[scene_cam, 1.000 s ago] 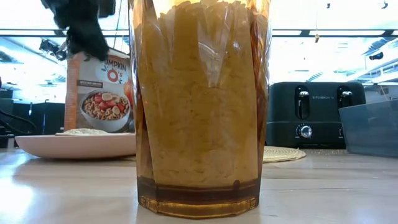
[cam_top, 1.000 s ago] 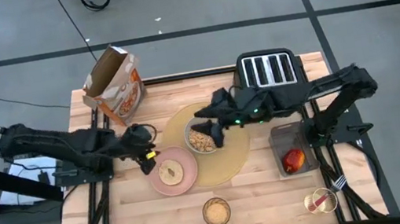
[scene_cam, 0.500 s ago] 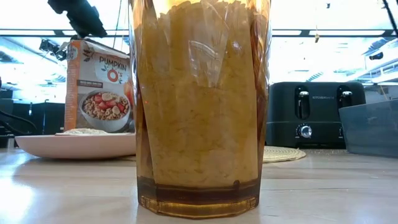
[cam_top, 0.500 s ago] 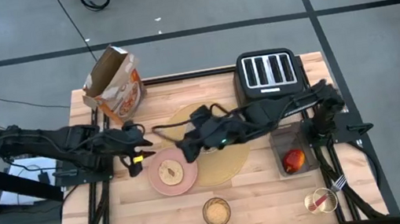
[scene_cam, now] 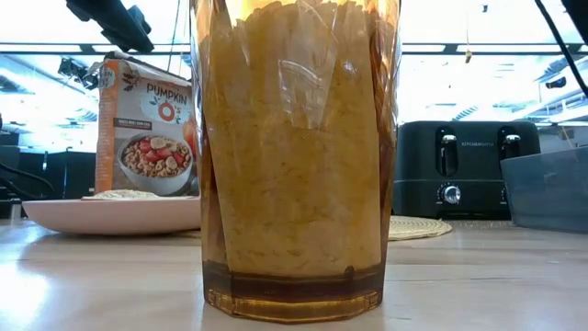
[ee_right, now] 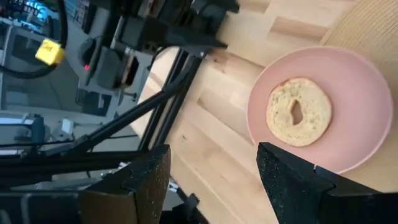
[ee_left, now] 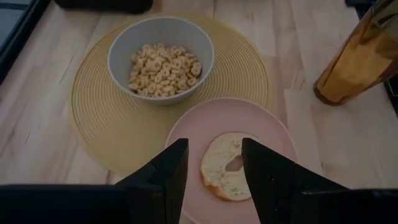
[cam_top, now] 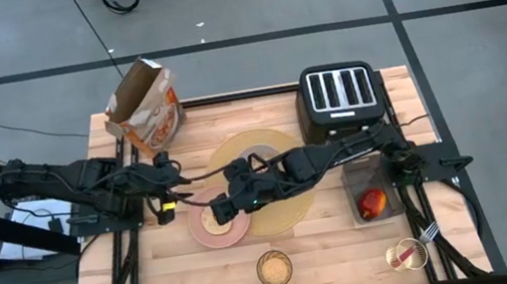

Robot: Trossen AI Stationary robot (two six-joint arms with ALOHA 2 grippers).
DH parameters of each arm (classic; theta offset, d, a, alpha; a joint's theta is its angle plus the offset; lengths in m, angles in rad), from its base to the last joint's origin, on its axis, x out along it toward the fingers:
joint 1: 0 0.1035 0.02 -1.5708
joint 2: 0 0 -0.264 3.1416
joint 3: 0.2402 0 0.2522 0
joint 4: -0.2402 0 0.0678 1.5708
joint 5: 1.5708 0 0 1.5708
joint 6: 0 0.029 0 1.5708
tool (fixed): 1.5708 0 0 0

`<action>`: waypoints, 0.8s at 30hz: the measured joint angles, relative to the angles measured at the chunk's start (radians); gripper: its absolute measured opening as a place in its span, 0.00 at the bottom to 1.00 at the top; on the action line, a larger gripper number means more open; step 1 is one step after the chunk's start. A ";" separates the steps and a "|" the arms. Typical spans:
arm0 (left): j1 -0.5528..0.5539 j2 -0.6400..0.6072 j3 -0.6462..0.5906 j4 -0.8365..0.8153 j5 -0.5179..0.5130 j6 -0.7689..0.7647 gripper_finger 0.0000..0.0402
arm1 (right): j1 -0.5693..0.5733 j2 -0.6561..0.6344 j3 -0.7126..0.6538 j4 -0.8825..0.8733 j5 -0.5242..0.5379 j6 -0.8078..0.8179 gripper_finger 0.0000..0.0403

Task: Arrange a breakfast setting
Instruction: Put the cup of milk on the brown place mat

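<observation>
The right tool (cam_top: 221, 208), fingers spread and empty, hangs above the pink plate (cam_top: 209, 231), probably to reposition it, while the left tool (cam_top: 165, 211), also spread, waits near the plate's left edge.

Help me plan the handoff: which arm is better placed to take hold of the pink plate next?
Right, probably. The right gripper hovers open directly over the pink plate, while the left gripper sits open off the plate's edge, farther back.

High view overhead; low view hugs glass (scene_cam: 294, 156); wrists share plate (ee_left: 231, 134).
</observation>
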 joint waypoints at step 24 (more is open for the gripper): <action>0.000 0.000 0.000 0.020 0.119 -0.051 0.56 | -0.010 -0.008 0.000 0.079 -0.066 -0.192 0.61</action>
